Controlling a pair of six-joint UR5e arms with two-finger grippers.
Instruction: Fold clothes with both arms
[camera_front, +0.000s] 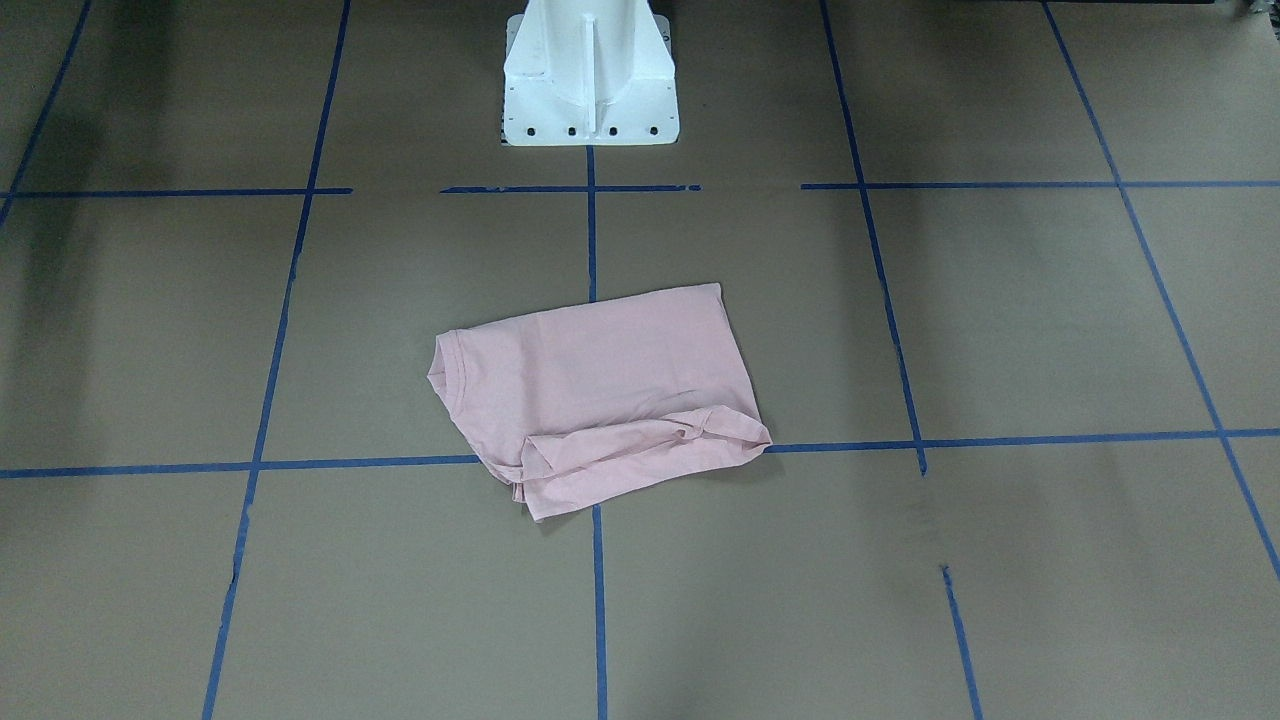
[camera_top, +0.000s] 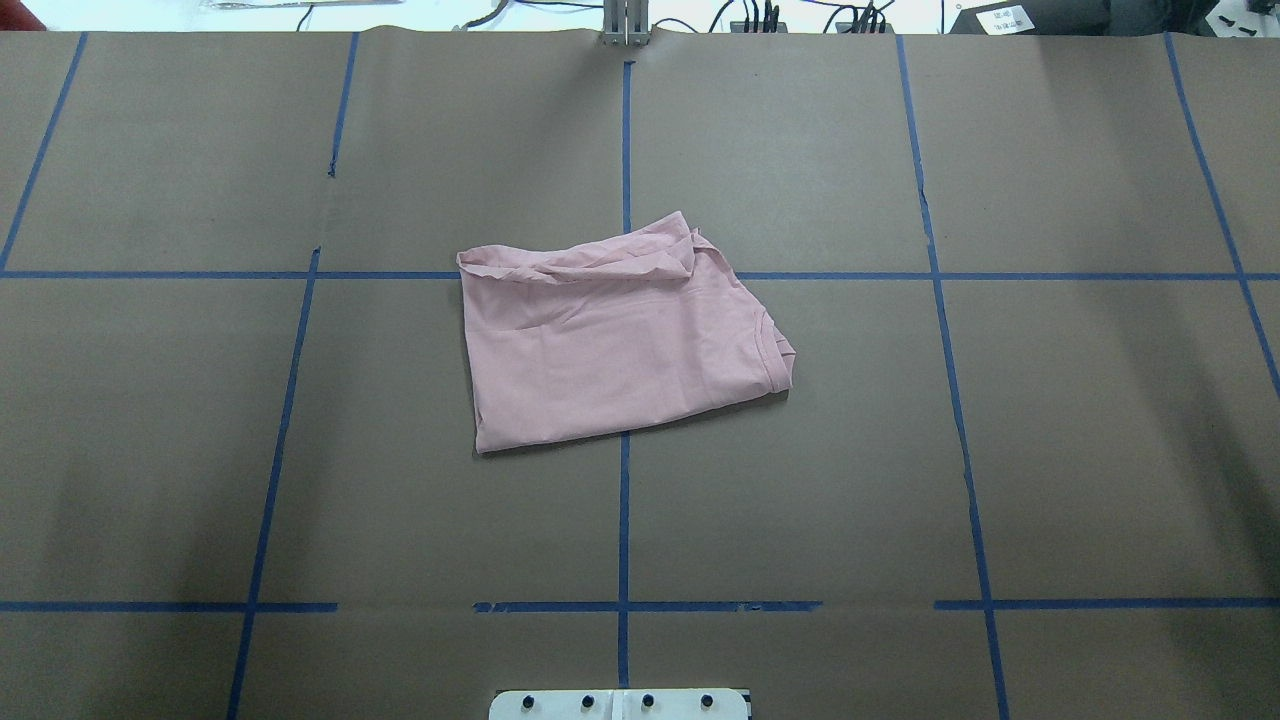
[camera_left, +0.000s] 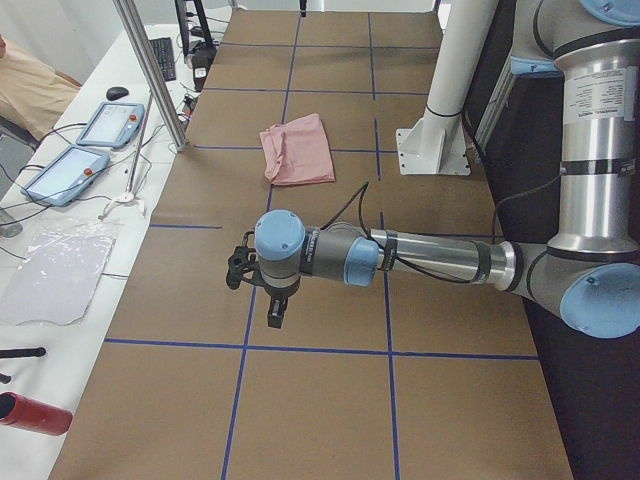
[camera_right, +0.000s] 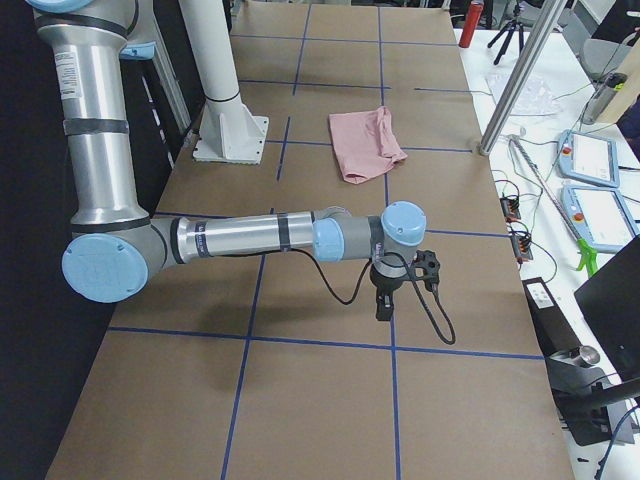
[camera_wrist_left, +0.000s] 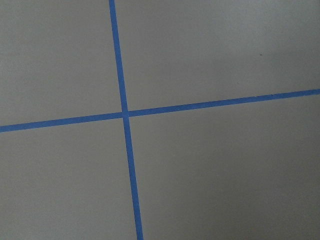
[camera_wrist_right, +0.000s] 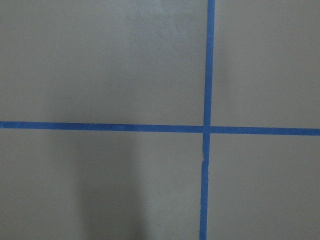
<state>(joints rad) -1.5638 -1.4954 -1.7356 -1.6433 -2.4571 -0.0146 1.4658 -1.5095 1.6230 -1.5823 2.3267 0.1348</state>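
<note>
The pale pink T-shirt (camera_top: 620, 335) lies folded into a rough rectangle at the table's middle, with a bunched sleeve along its far edge and the ribbed collar at its right end. It also shows in the front-facing view (camera_front: 600, 395), the left side view (camera_left: 298, 150) and the right side view (camera_right: 365, 143). No print shows. My left gripper (camera_left: 274, 313) hangs above the table near its left end, far from the shirt. My right gripper (camera_right: 384, 305) hangs near the right end, also far off. I cannot tell whether either is open or shut. Neither holds anything that I can see.
The brown paper table (camera_top: 900, 450) carries a grid of blue tape lines (camera_top: 624, 520). The white pedestal base (camera_front: 590, 75) stands at the robot's edge. Tablets (camera_left: 95, 125) and cables lie on the side bench beyond the far edge, with a metal post (camera_left: 150, 70) there.
</note>
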